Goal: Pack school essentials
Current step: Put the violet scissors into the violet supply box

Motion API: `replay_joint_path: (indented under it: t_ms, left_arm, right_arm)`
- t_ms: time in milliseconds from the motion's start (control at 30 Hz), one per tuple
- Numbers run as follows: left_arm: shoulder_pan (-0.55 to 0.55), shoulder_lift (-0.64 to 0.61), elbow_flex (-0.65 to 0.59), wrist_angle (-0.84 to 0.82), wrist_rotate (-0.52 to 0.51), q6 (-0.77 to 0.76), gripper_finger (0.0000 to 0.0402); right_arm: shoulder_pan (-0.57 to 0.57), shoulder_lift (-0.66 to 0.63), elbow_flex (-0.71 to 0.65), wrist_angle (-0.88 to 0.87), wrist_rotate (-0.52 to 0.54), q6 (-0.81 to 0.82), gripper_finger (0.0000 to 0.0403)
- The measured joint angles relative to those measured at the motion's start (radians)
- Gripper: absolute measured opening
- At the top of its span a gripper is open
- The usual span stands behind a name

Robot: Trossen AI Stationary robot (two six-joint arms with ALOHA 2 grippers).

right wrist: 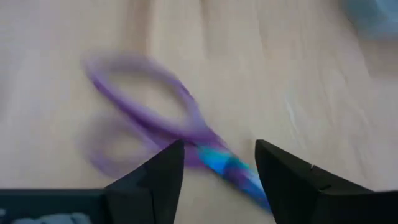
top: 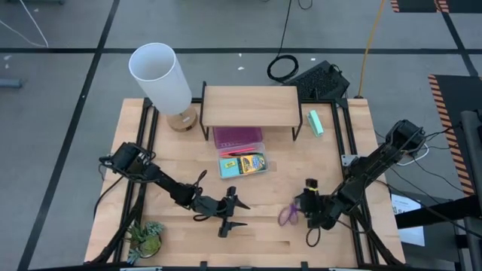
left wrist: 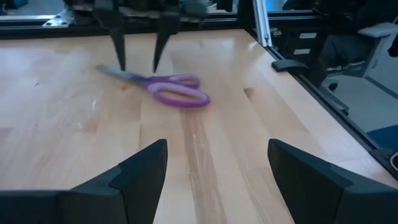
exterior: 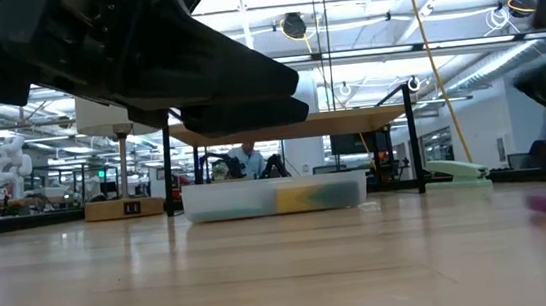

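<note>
A pale wooden tabletop stands on a grey floor crossed by dark tape lines, with a large open workshop beyond it in the low view. At the far side of the tabletop a small wooden shelf rests on black legs, and a white lamp stands to its left. Just in front of the shelf lies a clear tray holding the yellow-green crayon box and a pink item behind it. A mint-green oblong block lies to the right of the shelf, and a small potted plant sits at the near left corner.

The purple-and-blue-handled scissors lie flat on the tabletop, near the front and right of centre, with the handle loops pointing left and the blades under the right gripper. That gripper hangs directly over the blades, its fingers apart and straddling them without clamping; in the right wrist view the blue part of the scissors shows between the fingertips. The left gripper hovers low over bare wood near the front centre, just left of the scissors, its fingers spread wide and holding nothing.
</note>
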Motion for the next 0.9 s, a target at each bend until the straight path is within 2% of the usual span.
replay_joint_path:
  t_ms: [100, 367, 533, 667, 767, 900]
  left_arm:
    - [0.003, 0.000, 0.000, 0.004, -0.001, 0.000, 0.0282]
    - [0.003, 0.000, 0.000, 0.004, -0.001, 0.000, 0.0282]
    - [0.003, 0.000, 0.000, 0.003, -0.001, 0.000, 0.0282]
    - [0.001, 0.000, 0.000, 0.003, -0.001, 0.000, 0.0282]
    - [-0.001, 0.000, 0.000, 0.002, -0.001, 0.000, 0.0282]
    - [-0.001, 0.000, 0.000, -0.001, 0.000, -0.002, 0.0282]
  right_arm:
    - [-0.014, -0.003, 0.005, 0.085, 0.010, -0.095, 0.0194]
    - [-0.041, -0.004, 0.004, 0.053, 0.006, -0.250, 0.0240]
    - [-0.079, -0.005, 0.004, 0.015, -0.036, -0.209, 0.0262]
    - [-0.076, -0.005, 0.005, -0.076, -0.097, -0.172, 0.0265]
    - [-0.064, -0.005, 0.005, -0.145, -0.105, -0.161, 0.0265]
    - [-0.056, -0.001, 0.006, -0.153, -0.119, -0.072, 0.0265]
